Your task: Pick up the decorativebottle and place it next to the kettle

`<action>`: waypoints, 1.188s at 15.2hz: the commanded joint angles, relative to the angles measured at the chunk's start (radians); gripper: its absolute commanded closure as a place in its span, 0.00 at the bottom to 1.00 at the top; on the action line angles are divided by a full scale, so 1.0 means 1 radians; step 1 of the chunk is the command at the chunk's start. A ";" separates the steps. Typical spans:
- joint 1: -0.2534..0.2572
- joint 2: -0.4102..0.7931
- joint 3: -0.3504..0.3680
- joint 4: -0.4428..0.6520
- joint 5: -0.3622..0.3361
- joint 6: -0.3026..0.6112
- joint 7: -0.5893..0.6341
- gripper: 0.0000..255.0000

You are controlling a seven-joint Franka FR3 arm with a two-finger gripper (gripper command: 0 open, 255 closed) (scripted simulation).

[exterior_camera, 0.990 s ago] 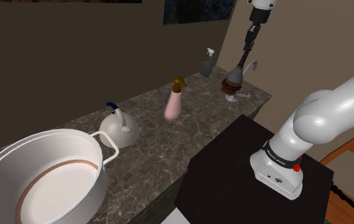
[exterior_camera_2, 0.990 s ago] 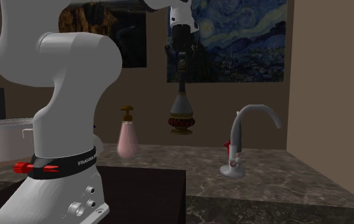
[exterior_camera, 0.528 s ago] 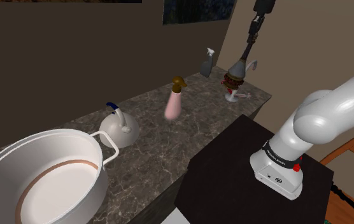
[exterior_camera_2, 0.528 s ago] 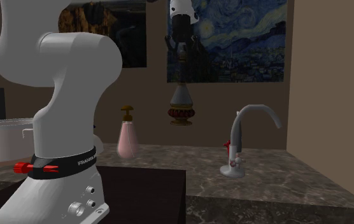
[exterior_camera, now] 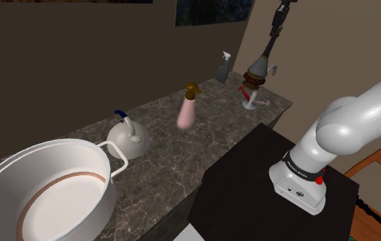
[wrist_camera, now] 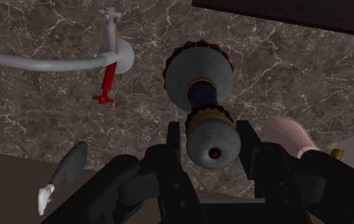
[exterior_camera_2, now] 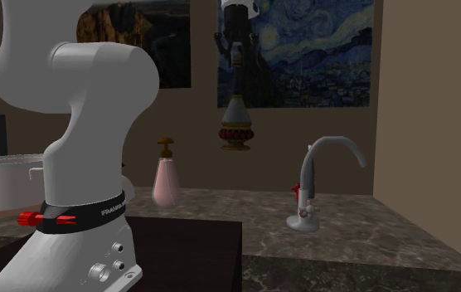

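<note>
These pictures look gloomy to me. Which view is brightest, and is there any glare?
Shoulder view: dim, brown wall and counter dark, the white pot brightest. Second exterior view: the white arm glows against a gloomy room. Wrist view: brightest, the marble evenly lit; no glare on the bottle.

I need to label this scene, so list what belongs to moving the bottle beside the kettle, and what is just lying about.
Part of the job: bottle, clasped in the gripper; kettle.
Just lying about: pot; soap dispenser; spray bottle; faucet.
</note>
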 commanded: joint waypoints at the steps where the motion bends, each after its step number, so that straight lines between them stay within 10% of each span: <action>1: 0.002 0.007 0.001 0.037 0.003 -0.029 -0.004 1.00; 18: 0.013 0.102 -0.003 0.360 0.034 -0.260 -0.044 1.00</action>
